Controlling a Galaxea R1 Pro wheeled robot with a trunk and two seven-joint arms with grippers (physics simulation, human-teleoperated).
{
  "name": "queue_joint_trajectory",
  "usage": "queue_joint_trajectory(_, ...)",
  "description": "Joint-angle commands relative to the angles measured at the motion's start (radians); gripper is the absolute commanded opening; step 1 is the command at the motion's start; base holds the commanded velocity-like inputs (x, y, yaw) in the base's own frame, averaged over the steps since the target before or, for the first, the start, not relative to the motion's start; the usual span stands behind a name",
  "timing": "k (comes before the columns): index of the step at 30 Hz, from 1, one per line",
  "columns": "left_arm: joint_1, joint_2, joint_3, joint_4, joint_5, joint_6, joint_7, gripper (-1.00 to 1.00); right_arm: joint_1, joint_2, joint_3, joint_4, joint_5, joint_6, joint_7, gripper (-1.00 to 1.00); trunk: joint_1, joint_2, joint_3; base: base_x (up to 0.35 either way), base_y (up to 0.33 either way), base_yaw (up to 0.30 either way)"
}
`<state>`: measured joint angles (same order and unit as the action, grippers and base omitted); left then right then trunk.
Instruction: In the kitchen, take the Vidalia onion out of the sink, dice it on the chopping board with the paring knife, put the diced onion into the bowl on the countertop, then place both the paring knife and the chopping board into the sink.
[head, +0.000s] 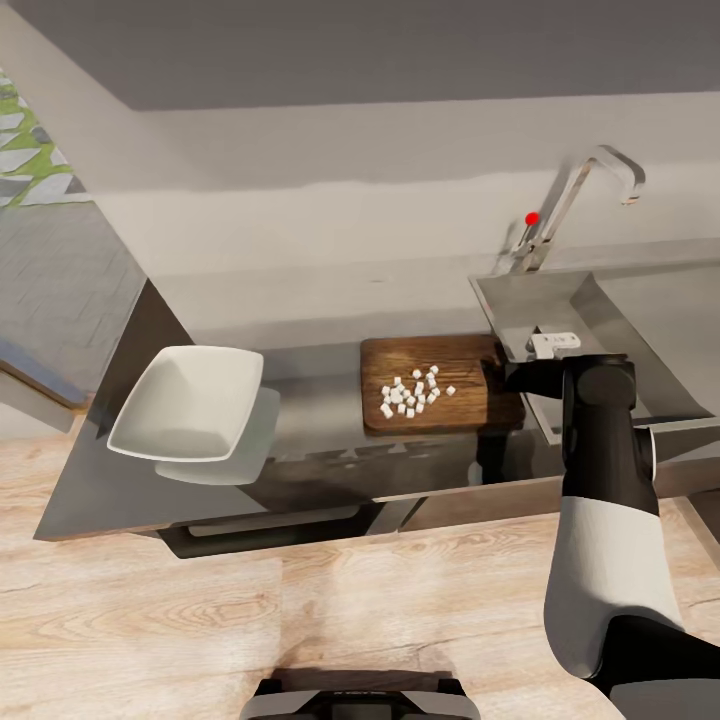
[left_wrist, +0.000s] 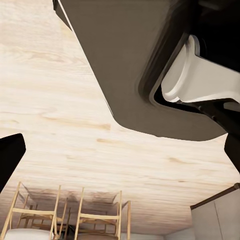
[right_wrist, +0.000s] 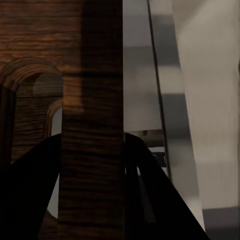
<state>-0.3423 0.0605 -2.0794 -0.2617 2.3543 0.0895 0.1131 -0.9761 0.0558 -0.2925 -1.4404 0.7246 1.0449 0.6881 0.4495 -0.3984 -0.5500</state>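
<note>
Head view shows the right gripper (head: 516, 372) clamping the board (head: 440, 398) edge by the sink (head: 600, 330); the dice (head: 412, 391) need a level carry to the bowl (head: 190, 402).

Diced onion (head: 411, 391) on chopping board (head: 436, 356), right arm (head: 598, 470) at board's sink (head: 560, 300) end.

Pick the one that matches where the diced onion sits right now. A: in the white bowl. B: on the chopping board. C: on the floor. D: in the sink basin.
B: in the head view the diced onion lies as a cluster of white cubes on the chopping board, while the bowl beside it holds none.
</note>
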Motion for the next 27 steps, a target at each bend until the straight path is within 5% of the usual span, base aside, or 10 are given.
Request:
queue_joint_trajectory(1,-0.001,0.001,-0.002,-0.004,0.002,0.0,0.005,1.0,-0.001,0.001,-0.002,-0.001,0.009,0.002,0.01,-1.0,0.001,-0.002,-0.001,0.0,0.0,0.0)
queue_joint_trajectory(27,-0.001,0.001,-0.002,-0.004,0.002,0.0,0.005,1.0,-0.001,0.001,-0.002,-0.008,0.009,0.002,0.011,-1.0,0.001,-0.002,0.023,0.0,0.0,0.0)
